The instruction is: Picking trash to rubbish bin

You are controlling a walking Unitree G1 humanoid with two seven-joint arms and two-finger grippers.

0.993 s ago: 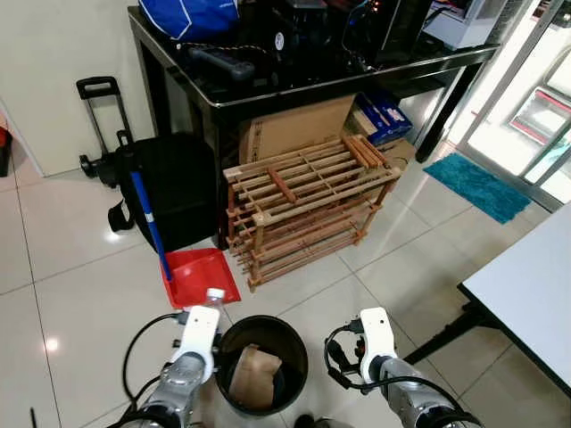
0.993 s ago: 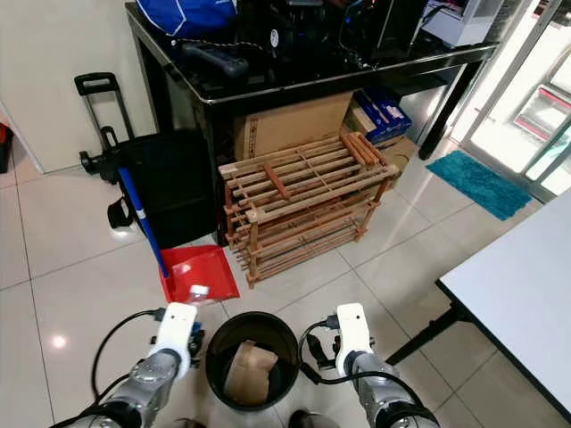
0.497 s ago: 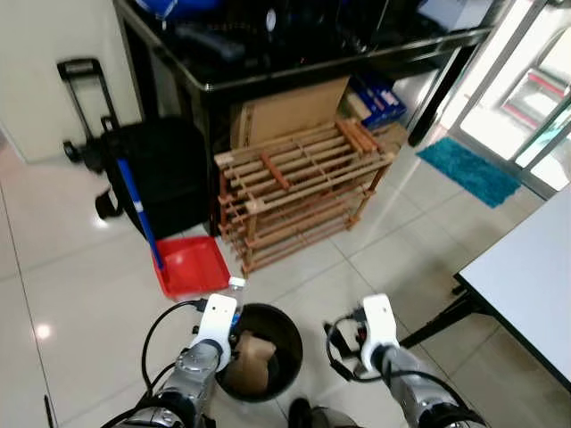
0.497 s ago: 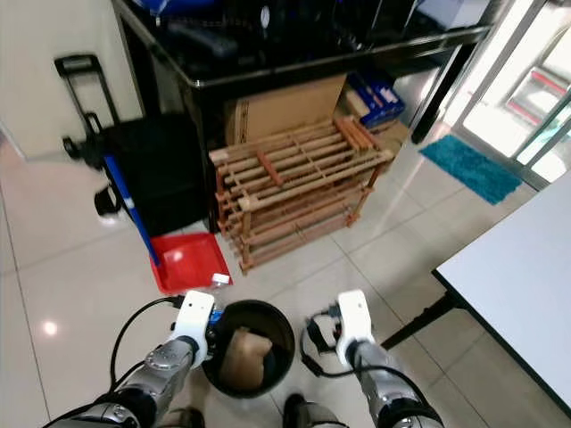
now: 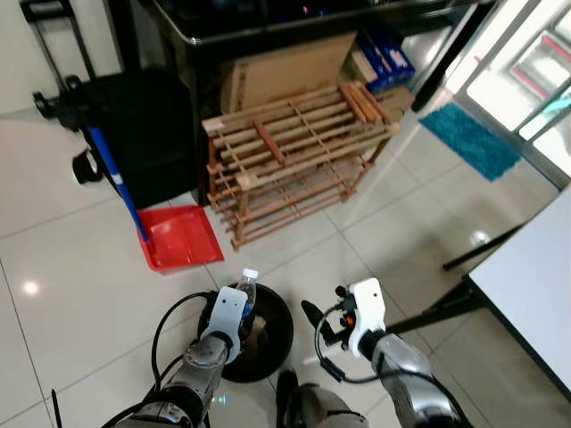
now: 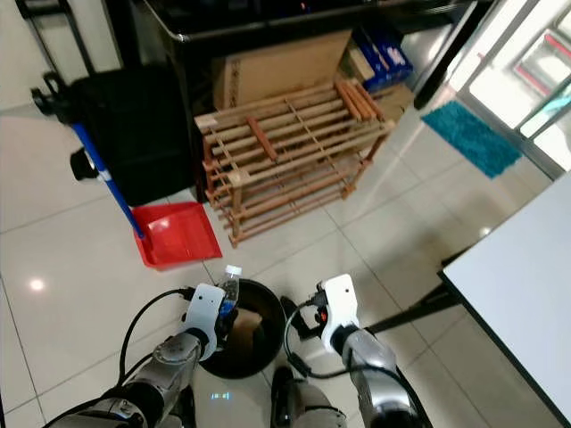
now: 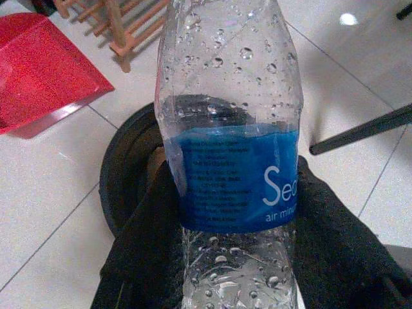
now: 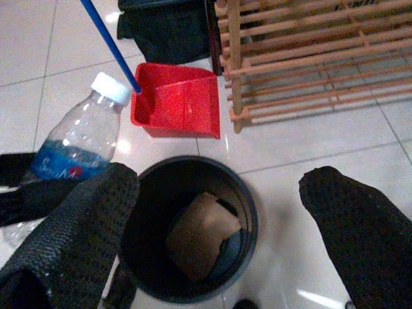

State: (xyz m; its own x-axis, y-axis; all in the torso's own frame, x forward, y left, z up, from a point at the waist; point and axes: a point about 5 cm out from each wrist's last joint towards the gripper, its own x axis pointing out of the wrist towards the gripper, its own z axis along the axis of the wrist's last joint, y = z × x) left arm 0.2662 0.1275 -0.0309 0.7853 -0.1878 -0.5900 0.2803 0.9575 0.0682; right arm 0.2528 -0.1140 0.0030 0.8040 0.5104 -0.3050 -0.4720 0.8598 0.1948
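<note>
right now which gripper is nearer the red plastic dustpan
Left. The left gripper, holding a clear plastic water bottle, is nearer the red plastic dustpan; the right gripper hangs to the right of the round black bin.

On the blue label of the clear plastic water bottle in my left gripper I read white letters "Sea" and, smaller below, "air minu". The fine print is too small.

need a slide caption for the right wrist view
Left gripper holds a plastic water bottle above the black rubbish bin; red dustpan and wooden rack behind.
</note>
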